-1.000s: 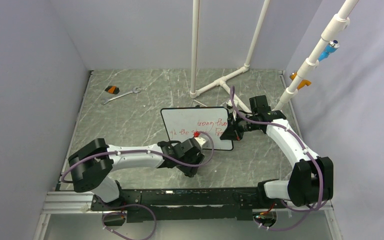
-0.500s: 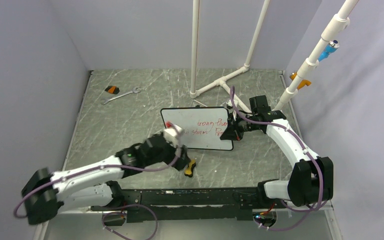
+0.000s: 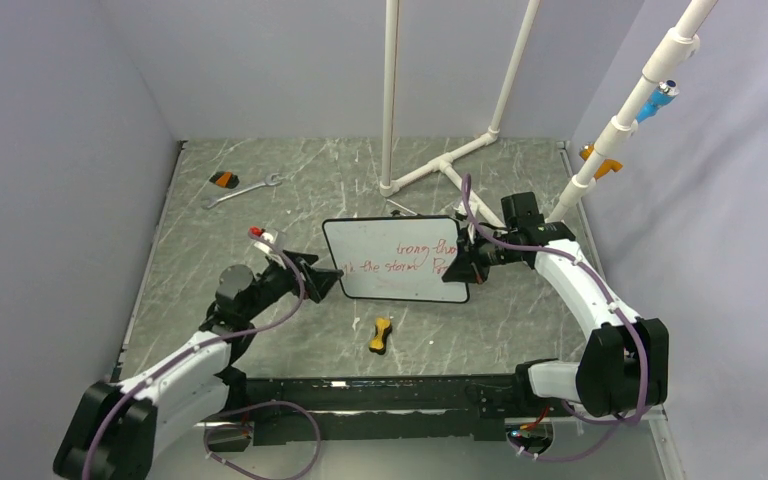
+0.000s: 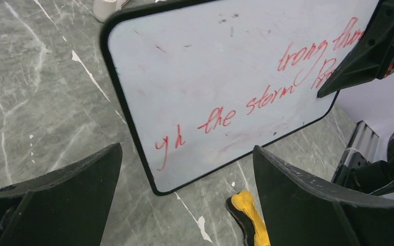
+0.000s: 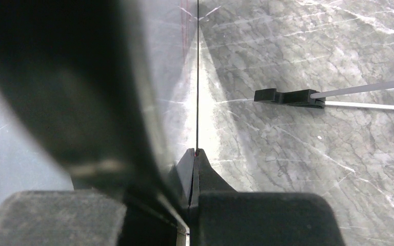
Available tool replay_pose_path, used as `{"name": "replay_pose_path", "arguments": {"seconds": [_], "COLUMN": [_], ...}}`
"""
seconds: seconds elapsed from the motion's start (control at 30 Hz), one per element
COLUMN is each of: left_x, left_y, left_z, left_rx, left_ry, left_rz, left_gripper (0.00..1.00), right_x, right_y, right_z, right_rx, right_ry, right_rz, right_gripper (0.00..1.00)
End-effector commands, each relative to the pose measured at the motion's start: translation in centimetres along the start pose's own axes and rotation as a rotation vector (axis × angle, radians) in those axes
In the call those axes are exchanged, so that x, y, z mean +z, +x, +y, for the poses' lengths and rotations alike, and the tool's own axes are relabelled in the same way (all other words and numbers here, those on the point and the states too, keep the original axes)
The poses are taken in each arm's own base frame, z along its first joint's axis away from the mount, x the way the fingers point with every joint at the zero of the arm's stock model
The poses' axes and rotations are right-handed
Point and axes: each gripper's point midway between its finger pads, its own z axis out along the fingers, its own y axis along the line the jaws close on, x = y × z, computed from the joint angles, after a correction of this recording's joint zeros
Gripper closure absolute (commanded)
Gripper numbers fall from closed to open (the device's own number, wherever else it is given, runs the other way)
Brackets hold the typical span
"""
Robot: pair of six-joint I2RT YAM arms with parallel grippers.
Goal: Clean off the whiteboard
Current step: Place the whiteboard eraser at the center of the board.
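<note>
From above, the whiteboard [image 3: 400, 258] is being pinched at its right edge by the right gripper [image 3: 457, 262] mid-table, with grey table [image 3: 210, 250] showing leftward; from the left wrist, its lower-left corner is being framed by the spread left gripper [image 4: 184, 164], a yellow object [image 4: 249, 210] just beside; from the right wrist, that thin edge is being clamped.

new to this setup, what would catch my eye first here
The whiteboard stands at centre with red handwriting across it, and the right gripper is clamped on its right edge. The left gripper gapes open and empty, facing its left edge. A small yellow object lies just in front of the board.
</note>
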Motion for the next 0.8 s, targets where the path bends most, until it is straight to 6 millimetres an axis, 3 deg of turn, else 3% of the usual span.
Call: {"name": "replay_pose_path", "arguments": {"seconds": [0.0,0.23,0.37,0.57,0.77], "left_x": [0.3,0.8,1.8,1.7,2.5], "left_y": [-3.6,-3.8,-2.5,-2.6,-1.8], "left_z": [-1.9,-1.7,-1.0,-3.6,-3.7], "left_rx": [-0.016,-0.169,-0.201,-0.126,-0.146], "left_ry": [0.206,0.430,0.455,0.557,0.566], "left_rz": [-0.108,-0.090,-0.022,-0.001,0.024], "left_gripper": [0.01,0.01,0.01,0.01,0.01], "right_x": [-0.5,-0.4,-0.5,-0.2,-0.2], "right_y": [-0.2,-0.4,-0.8,-1.0,-1.3], "right_z": [1.0,2.3,2.7,3.0,3.4], "right_rx": [-0.034,-0.019,-0.018,0.010,0.015], "right_ry": [-0.030,-0.096,-0.114,-0.162,-0.184], "right_rz": [-0.010,-0.036,-0.048,-0.057,-0.069], "right_gripper": [1.00,1.00,1.00,1.00,1.00]}}
